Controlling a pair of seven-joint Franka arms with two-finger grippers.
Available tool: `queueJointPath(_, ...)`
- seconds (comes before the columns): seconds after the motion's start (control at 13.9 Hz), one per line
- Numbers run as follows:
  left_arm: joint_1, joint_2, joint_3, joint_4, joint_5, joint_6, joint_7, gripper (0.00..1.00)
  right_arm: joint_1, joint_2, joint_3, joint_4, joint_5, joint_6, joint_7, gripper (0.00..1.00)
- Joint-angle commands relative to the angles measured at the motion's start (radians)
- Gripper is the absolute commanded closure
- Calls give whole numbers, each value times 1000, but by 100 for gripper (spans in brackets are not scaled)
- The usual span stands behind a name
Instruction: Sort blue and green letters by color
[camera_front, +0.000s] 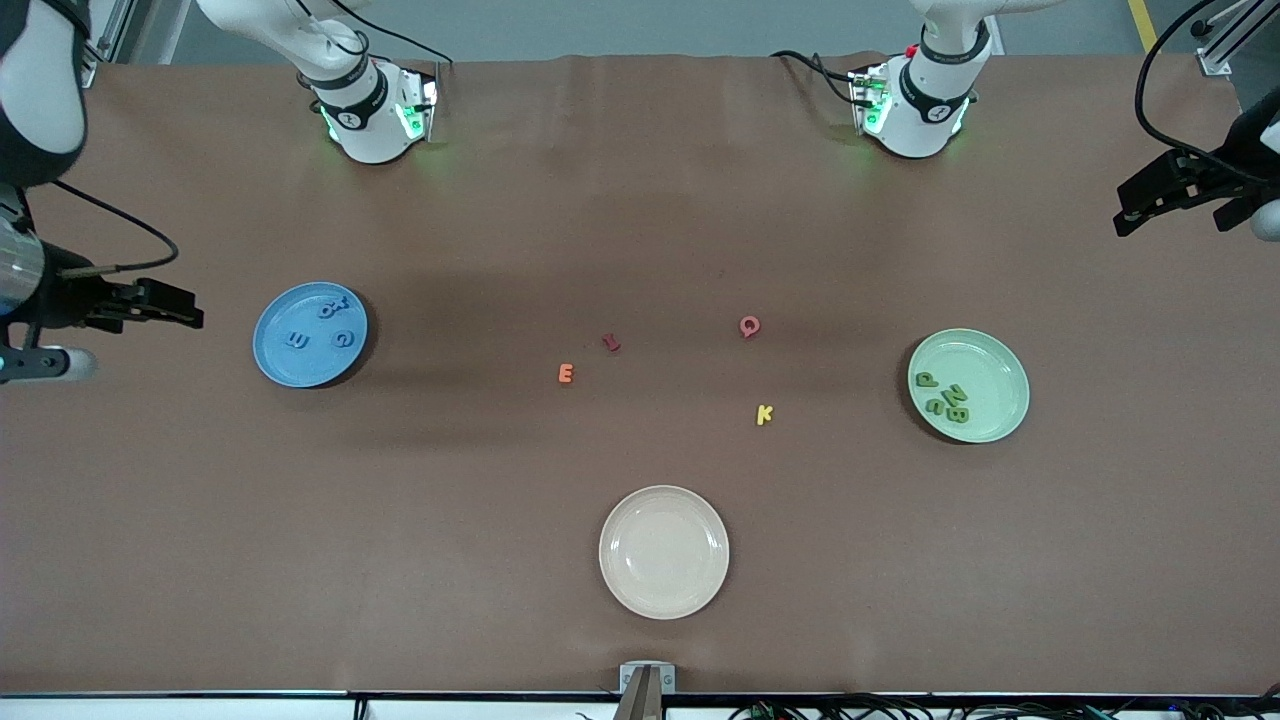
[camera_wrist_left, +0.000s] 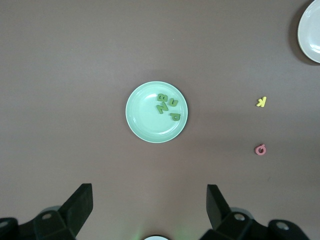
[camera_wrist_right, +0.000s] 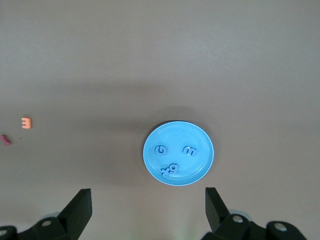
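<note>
1. The left tool (camera_wrist_left: 147, 210) hangs high over the table (camera_front: 640, 200) at the left arm's end, its fingers spread as wide as they go, holding nothing and touching nothing.
2. The right tool (camera_wrist_right: 147, 210) hangs high over the right arm's end of the table, spread just as wide and just as empty.
3. The four green letters (camera_front: 945, 398) lie flat in the green plate (camera_front: 990, 370), bunched on the side of the dish toward the table's middle. The cluster runs roughly from the arms' side toward the front camera.
4. The four blue letters (camera_front: 325, 330) lie flat in the blue plate (camera_front: 285, 360). Two sit side by side near the plate's middle, and the other two overlap at the rim on the side nearer the arms. Each letter faces a different way.
5. Between the two plates, loose on the table, are an orange E (camera_front: 566, 374), a small dark red piece (camera_front: 611, 342), a pink Q (camera_front: 749, 326) and a yellow K (camera_front: 764, 414), all well apart.
6. A cream plate (camera_front: 664, 551) sits nearer the front camera than everything else.
</note>
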Motion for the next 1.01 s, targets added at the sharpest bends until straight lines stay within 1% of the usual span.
queueJointPath(0.0,1,-7,8,6,17,-12,13,0,-140,-55,164,-10,-52,-23,-11,0)
queueJointPath(0.07,3,-7,8,6,17,-12,13,0,-169,-61,190,-11,-52,-34,-11,0)
queueJointPath(0.36,1,-6,9,9,19,-12,13,0,-184,-50,186,-2,-41,-40,-4,0)
queueJointPath(0.5,0,-4,9,16,19,-13,11,0,-188,-62,192,-2,-41,-51,-2,0)
queueJointPath(0.72,-3,-3,6,16,19,-13,4,0,-194,-105,192,-36,-40,-51,-4,0)
queueJointPath(0.94,-3,-3,3,16,19,-13,1,0,-200,-167,194,-100,-40,-45,-5,0)
